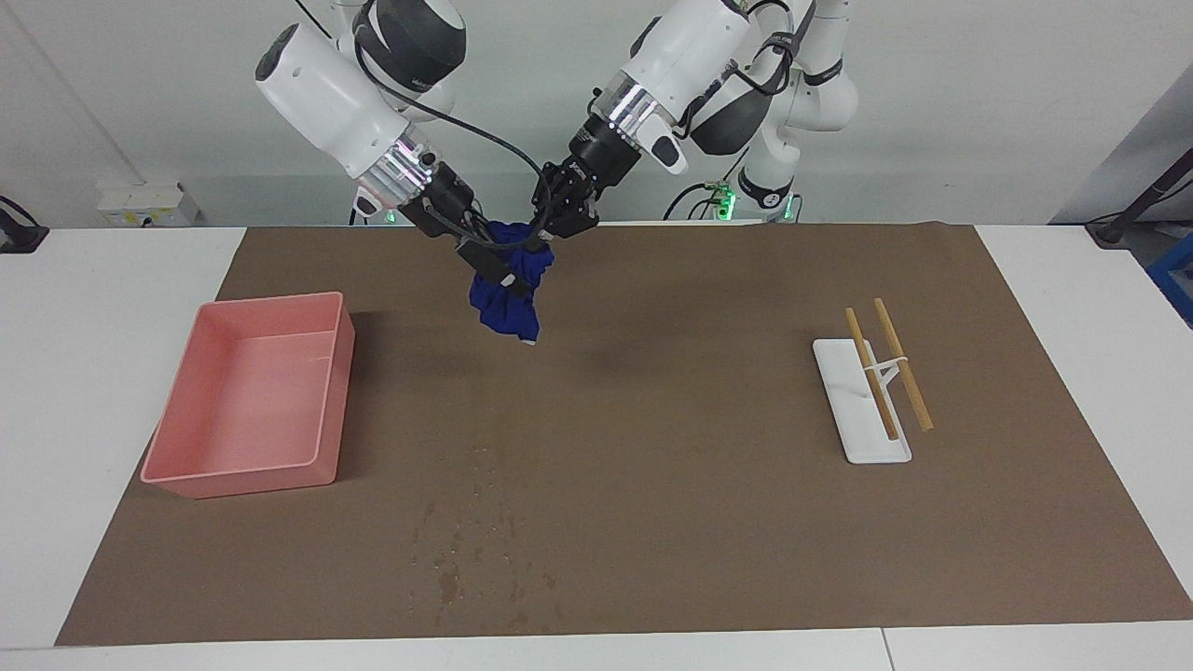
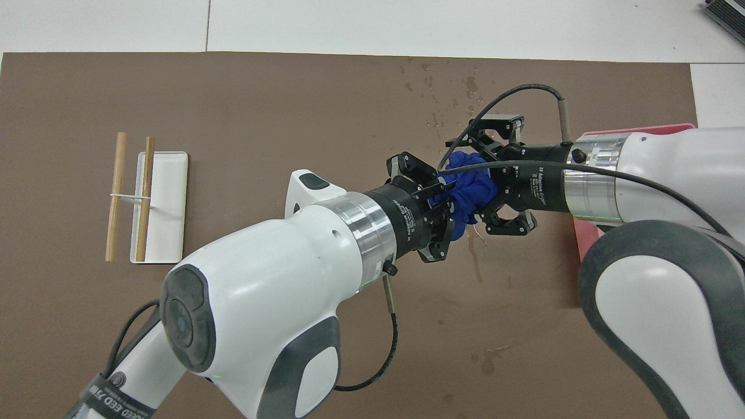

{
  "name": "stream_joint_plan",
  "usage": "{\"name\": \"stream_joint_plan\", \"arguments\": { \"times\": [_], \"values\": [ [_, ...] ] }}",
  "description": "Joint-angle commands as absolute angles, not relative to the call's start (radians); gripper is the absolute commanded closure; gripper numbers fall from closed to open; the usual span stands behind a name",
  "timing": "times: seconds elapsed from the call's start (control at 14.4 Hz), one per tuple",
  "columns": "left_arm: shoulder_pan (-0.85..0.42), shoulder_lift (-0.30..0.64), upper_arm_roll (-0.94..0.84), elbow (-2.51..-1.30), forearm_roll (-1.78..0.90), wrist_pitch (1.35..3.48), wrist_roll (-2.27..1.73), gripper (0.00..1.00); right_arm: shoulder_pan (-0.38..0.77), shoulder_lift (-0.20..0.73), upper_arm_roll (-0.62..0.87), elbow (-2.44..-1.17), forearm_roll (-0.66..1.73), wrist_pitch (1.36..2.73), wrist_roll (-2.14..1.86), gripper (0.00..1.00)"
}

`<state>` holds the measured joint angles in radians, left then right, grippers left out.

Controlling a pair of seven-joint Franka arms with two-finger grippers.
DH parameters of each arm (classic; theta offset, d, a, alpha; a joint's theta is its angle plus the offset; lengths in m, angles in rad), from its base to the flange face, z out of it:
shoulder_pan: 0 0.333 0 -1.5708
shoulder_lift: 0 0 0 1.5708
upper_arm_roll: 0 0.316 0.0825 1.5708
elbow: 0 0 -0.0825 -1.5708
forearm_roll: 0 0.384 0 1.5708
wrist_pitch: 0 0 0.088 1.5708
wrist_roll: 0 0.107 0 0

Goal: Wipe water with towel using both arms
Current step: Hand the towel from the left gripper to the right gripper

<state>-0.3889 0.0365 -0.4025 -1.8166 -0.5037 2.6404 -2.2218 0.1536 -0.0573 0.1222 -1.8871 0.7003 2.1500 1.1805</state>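
Nearby, pink tray (image 1: pixel 244 401), nothing inside.

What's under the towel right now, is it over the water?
The towel hangs in the air over water drops on the brown paper. The water lies partly beneath it, with drops on both sides.

Bright, even light; soft shadows, perhaps slight edge distortion.

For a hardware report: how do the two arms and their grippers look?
Both arms are glossy white with dark grey joints and a silver ring at the wrist. The left gripper and right gripper are black, with linked jaws. A black cable runs along each wrist.
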Motion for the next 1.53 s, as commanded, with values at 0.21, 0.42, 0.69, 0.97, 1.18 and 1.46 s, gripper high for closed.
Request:
{"name": "stream_joint_plan", "arguments": {
  "times": [0.21,0.42,0.69,0.97,1.18,1.46],
  "values": [
    [-0.41,0.02,-0.39,-1.822,-0.531,2.683,-2.237,1.0,0.149,-0.083,0.126,-1.916,0.732,2.18,1.169,1.0],
    [-0.411,0.02,-0.391,-1.821,-0.529,2.684,-2.237,1.0,0.149,-0.081,0.126,-1.916,0.735,2.183,1.149,1.0],
    [-0.408,0.02,-0.39,-1.821,-0.528,2.683,-2.217,0.87,0.149,-0.081,0.126,-1.916,0.735,2.181,1.123,1.0],
    [-0.397,0.015,-0.387,-1.819,-0.523,2.675,-2.215,0.0,0.149,-0.081,0.126,-1.914,0.735,2.178,1.121,1.0],
    [-0.342,0.015,-0.382,-1.818,-0.515,2.655,-2.122,0.0,0.149,-0.086,0.126,-1.916,0.732,2.157,1.042,1.0],
    [-0.229,0.014,-0.38,-1.816,-0.515,2.587,-1.868,0.0,0.15,-0.094,0.123,-1.916,0.686,2.057,0.901,1.0]
  ]
}}
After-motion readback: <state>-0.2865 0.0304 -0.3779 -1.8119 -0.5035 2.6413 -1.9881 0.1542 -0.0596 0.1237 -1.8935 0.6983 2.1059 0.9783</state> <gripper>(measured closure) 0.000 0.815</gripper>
